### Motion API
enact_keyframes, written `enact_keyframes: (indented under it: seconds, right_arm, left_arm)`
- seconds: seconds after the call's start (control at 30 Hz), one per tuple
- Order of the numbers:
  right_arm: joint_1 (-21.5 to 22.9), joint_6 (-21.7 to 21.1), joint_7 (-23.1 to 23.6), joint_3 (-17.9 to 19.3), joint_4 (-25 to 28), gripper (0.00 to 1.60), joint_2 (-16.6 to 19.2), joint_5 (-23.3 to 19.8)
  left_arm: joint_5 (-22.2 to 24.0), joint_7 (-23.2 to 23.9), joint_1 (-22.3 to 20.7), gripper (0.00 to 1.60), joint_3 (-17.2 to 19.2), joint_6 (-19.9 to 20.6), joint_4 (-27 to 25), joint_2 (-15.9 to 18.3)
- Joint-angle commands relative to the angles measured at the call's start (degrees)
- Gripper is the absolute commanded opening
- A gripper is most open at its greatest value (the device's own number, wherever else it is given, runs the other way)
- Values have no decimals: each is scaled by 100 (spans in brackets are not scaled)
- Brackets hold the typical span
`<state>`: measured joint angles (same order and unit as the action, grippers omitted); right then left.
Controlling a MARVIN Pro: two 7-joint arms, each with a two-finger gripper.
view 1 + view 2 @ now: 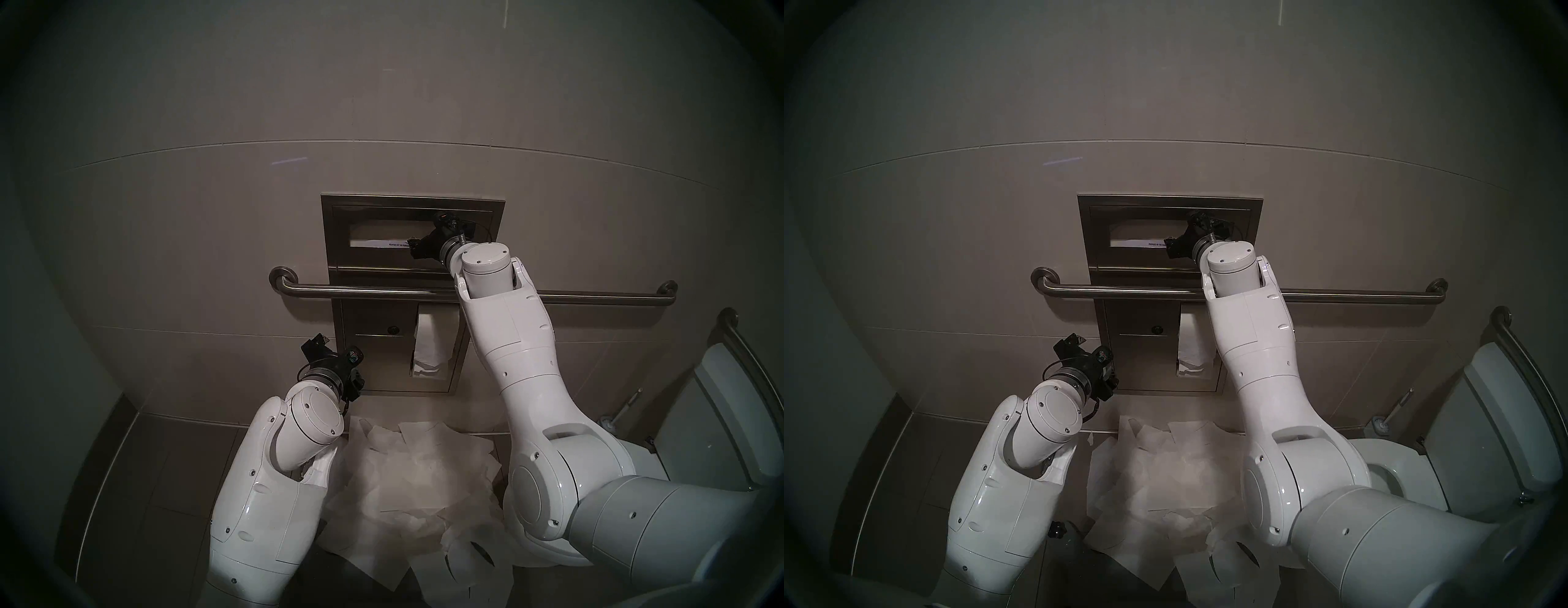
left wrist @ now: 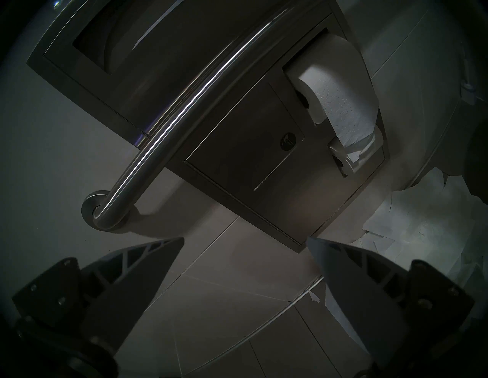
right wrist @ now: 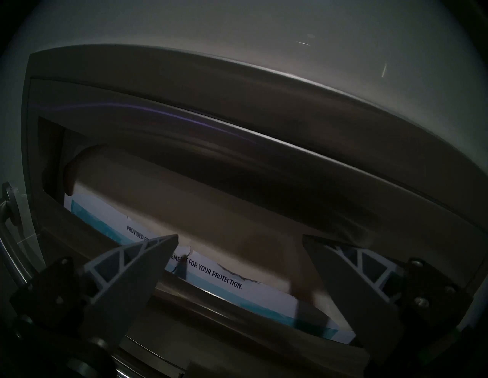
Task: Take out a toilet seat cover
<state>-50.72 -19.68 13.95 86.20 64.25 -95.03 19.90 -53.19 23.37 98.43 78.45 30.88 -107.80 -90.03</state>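
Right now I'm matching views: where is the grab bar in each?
Head left: grab bar, centre, under the dispenser.
Head right: centre.
Left wrist: diagonal, upper left.
Right wrist: only its end, left edge.
Shared landmark: the dispenser.

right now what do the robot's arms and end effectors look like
Both arms have glossy white rounded shells with round joint caps and small dark screws. The left end effector and right end effector are black-mounted, each with two pointed grey fingers with triangular truss cut-outs. Thin black cables loop at each wrist.
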Motion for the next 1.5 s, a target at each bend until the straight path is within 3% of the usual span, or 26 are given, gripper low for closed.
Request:
enact_keyframes:
  seconds: [0.0, 0.47, 1.13, 1.47]
  right_arm:
    - [644, 114, -95, 65, -171, 160, -106, -56]
    - [1130, 159, -248, 203, -825, 160, -199, -184]
    - [1273, 252, -737, 445, -1145, 160, -520, -432]
    - [1392, 313, -941, 544, -1619, 160, -583, -507]
  left_arm:
    - [-1, -39, -165, 160, 3, -35, -189, -10]
    - [-8, -42, -184, 160, 2, -38, -200, -9]
    - [-17, -35, -164, 160, 2, -32, -150, -9]
    - [-21, -37, -176, 160, 1, -35, -146, -9]
